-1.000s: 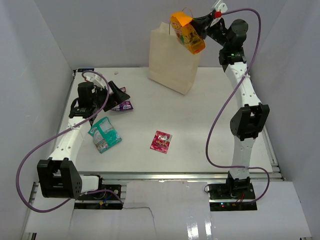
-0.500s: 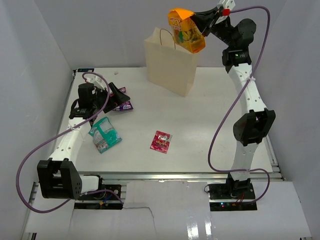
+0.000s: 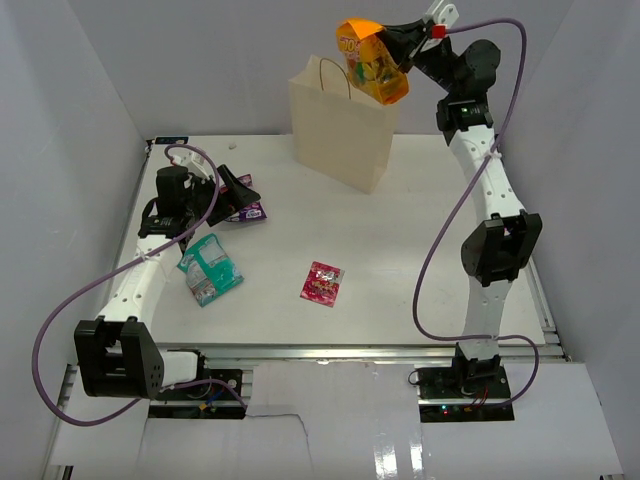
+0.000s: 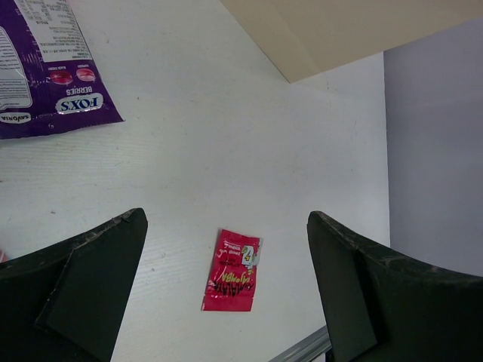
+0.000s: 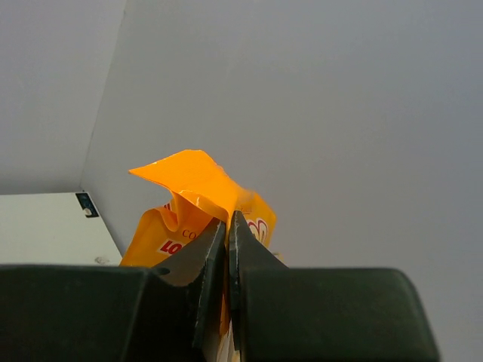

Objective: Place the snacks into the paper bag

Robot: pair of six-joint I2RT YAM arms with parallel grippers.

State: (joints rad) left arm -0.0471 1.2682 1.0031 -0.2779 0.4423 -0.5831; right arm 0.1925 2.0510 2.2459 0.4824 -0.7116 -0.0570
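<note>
My right gripper [image 3: 392,42] is shut on the top edge of the orange-yellow bag [image 3: 372,64] and holds it in the air over the right side of the cream paper bag [image 3: 338,122], which stands upright at the back. In the right wrist view the orange-yellow bag [image 5: 195,196] is pinched between my fingertips [image 5: 228,226]. My left gripper [image 3: 240,188] is open and empty, low over the purple-and-white pack [image 3: 246,211]. That pack [image 4: 45,72] and the red-pink sachet [image 4: 232,270] show in the left wrist view. The teal-and-white pack [image 3: 209,268] and the sachet [image 3: 322,283] lie on the table.
White walls close in the table on the left, back and right. The metal rail [image 3: 350,352] runs along the near edge between the two arm bases. The paper bag's lower corner [image 4: 317,45] shows in the left wrist view.
My right gripper lifted the orange-yellow bag higher, then shifted slightly. The paper bag shifted a little left and stood straighter. The left arm has not moved.
</note>
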